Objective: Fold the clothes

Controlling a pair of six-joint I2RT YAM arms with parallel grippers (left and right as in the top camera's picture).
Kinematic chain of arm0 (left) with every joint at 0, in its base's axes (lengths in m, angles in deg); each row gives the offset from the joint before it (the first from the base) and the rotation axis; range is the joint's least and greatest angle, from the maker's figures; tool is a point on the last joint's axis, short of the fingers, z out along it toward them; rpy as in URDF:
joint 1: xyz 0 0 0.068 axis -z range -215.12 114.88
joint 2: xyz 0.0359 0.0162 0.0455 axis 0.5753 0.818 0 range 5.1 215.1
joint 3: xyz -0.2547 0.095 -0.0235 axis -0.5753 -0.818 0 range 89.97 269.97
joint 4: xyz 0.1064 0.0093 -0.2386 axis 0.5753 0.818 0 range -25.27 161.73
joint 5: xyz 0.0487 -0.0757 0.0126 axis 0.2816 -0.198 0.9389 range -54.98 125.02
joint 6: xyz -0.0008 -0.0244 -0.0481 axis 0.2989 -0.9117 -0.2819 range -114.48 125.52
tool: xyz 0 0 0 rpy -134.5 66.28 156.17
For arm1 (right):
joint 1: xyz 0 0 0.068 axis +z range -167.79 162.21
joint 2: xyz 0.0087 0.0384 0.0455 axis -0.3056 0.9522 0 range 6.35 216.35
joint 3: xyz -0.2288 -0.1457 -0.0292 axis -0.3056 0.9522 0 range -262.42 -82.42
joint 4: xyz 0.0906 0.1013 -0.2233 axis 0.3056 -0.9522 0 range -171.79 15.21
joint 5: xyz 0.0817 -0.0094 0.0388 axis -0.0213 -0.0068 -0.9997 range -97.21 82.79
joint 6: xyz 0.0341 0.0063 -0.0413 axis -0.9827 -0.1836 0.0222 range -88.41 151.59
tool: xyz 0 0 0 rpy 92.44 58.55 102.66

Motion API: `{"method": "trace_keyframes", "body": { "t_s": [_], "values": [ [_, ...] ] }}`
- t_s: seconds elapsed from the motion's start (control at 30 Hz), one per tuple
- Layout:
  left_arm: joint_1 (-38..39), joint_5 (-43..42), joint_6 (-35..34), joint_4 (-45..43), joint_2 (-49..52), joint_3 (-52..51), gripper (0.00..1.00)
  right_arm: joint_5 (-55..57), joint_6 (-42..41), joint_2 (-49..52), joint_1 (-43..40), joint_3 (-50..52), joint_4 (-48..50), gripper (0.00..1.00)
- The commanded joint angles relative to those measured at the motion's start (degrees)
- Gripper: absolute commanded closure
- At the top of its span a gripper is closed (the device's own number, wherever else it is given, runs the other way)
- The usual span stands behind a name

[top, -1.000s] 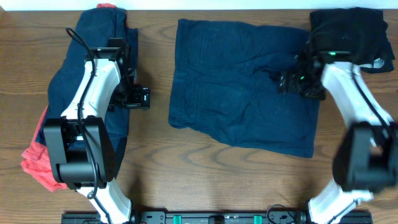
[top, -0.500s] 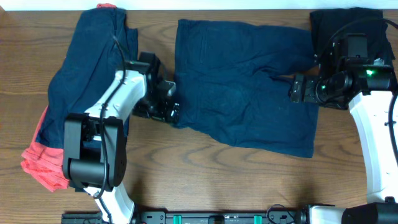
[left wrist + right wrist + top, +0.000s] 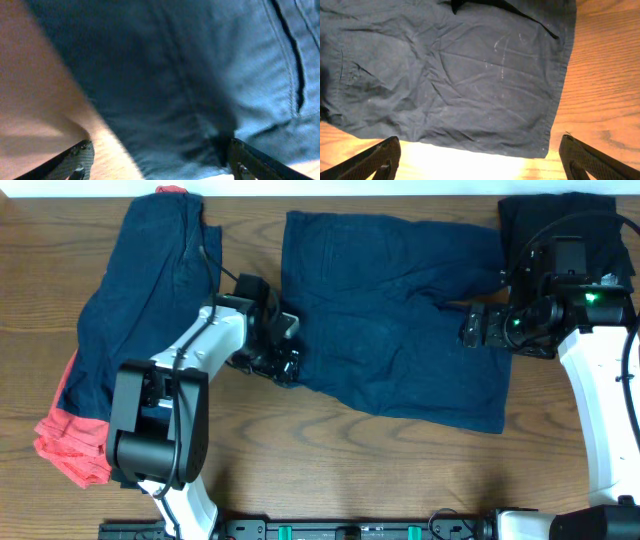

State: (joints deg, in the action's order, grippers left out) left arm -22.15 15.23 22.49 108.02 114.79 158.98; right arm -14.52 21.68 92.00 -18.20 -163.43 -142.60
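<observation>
Navy shorts lie spread flat mid-desk, closer to the far edge, with creases through the middle. The left gripper is down at the shorts' near-left corner, fingers wide apart with cloth bunched between them and nothing pinched yet. The right gripper is also spread wide and hovers over the right-hand part of the shorts; it is not touching the cloth. Likely risks: the left fingers may close on the top layer only, or on a thick bunch at the seam, so the corner peels or slips in the lift. If the two sides are taken unevenly, the fold goes skewed and the creases get locked in. A low drag could slide the whole garment across the bare desk. Round about: a second navy garment is heaped along the left edge with a coral-red one under it at the near-left, and the left arm reaches across that heap and could snag it. A black garment sits in the far-right corner, with the right arm partly over it. Both leave little room for swinging a fold outward.
</observation>
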Motion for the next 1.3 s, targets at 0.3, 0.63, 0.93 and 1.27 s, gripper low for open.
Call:
{"method": "trace_keyframes", "body": {
  "t_s": [0.3, 0.63, 0.93, 1.27],
  "values": [
    [1.9, -1.7, 2.7, 1.2, -1.1, -0.7, 0.87, -1.9, 0.4, -0.1, 1.6, 0.5, -1.3, 0.05],
    [-1.2, 5.8, -9.0, 5.3, -2.8, -0.5, 0.94, 1.5, -8.5, -0.2, 2.0, 4.7, -9.3, 0.11],
    [-2.8, 5.7, -11.3, 3.5, -4.2, -0.5, 0.94, -1.3, -15.4, -0.2, 6.5, 20.2, -6.9, 0.12],
    [-2.8, 6.0, -11.3, 1.7, -4.2, -0.5, 0.94, -0.4, -29.4, -0.2, 17.6, 32.1, -1.6, 0.11]
  ]
}}
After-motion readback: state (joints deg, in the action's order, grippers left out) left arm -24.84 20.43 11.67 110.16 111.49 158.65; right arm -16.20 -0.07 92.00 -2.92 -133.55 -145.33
